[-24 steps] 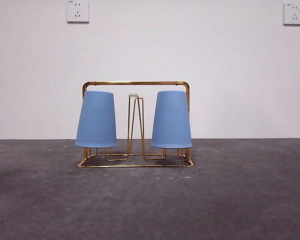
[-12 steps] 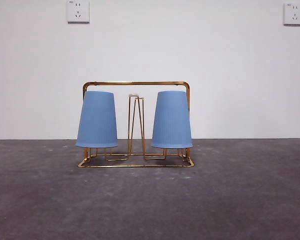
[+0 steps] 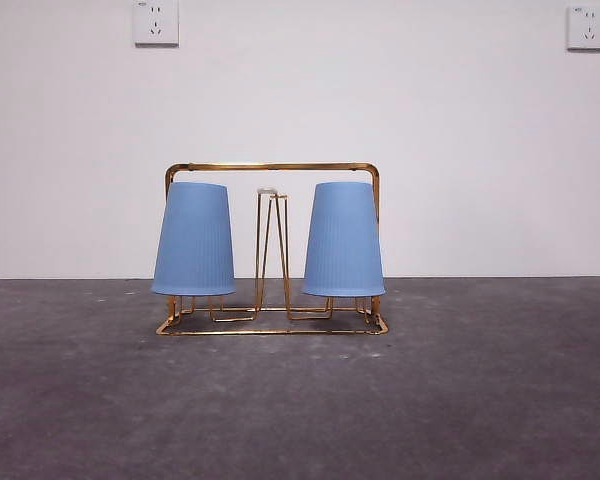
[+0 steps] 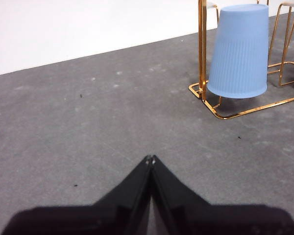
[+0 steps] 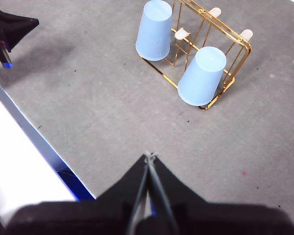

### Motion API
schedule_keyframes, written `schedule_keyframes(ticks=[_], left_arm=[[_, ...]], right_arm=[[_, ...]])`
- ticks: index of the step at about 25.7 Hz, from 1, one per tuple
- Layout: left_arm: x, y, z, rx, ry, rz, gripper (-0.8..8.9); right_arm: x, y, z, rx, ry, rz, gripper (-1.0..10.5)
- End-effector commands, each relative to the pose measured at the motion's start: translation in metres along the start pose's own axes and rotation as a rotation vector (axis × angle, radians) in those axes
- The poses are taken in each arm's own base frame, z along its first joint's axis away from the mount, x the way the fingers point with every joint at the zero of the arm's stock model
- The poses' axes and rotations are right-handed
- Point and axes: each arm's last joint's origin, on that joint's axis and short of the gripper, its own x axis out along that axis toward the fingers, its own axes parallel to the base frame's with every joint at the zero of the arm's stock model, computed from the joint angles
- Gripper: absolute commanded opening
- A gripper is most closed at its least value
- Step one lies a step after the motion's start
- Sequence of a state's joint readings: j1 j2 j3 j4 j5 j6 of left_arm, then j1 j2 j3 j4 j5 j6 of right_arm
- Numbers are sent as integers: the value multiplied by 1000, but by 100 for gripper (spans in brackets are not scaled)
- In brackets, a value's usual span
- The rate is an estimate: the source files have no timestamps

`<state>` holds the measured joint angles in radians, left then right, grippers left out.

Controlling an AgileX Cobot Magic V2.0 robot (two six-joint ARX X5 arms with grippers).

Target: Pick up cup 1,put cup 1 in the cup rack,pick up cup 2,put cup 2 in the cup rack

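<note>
Both hands are empty and away from the rack. Left hand (image 4: 150,159) sits low in the left wrist view with its two black jaws pressed together to a point, gripping nothing, above bare grey tabletop (image 4: 88,127). Right hand (image 5: 150,155) in the right wrist view is likewise closed to a point with nothing between the jaws; it looks down from higher up, and the other arm's black tip shows at the upper left of that frame.

At the centre of the front view stands the gold wire cup rack (image 3: 272,167), with its tall rectangular arch handle, narrow upright loop pegs and flat wire base resting on the tabletop. Two pale blue ribbed plastic cups hang upside down on it. One inverted blue cup (image 3: 193,240) is at the left end of the rack in that frame, the second inverted blue cup (image 3: 343,240) at the right end, with a bare peg between them. Their rims are clear of the tabletop, just above the base wire.

Two white wall sockets (image 3: 156,21) sit in the upper corners of the front view on the white wall.
</note>
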<state>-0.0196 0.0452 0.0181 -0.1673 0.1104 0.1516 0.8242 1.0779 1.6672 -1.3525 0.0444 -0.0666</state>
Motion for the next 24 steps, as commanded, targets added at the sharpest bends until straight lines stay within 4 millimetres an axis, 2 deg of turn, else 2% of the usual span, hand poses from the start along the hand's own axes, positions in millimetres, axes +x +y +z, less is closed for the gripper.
schedule_keyframes(ticks=[1,4,6,8,10,13,17,24], left_arm=[[2,0,-4,-12,13,3,-1],[2,0,-4,-13,26,1,-1],[3,0,-5,-14,31,1,-1],[3,0,-5,-14,34,1,-1],[3,0,-5,-14,34,0,-1],[3,0,-5,-14,37,0,-1],[3,0,-5,-14,37,0,-1],[3,0,-5,-14,37,0,-1]], right_arm=[[1,0,-1,7,14,3,2],[1,0,-1,9,10,-4,2],[-10,-8,-5,-42,-38,-72,2],[-25,-19,-3,-2,-196,-125,2],[-41,-27,-8,53,-415,-106,2],[-46,-37,-37,126,-568,-271,2],[-15,-43,-88,169,-623,-488,2],[57,-45,-158,191,-645,-553,2]])
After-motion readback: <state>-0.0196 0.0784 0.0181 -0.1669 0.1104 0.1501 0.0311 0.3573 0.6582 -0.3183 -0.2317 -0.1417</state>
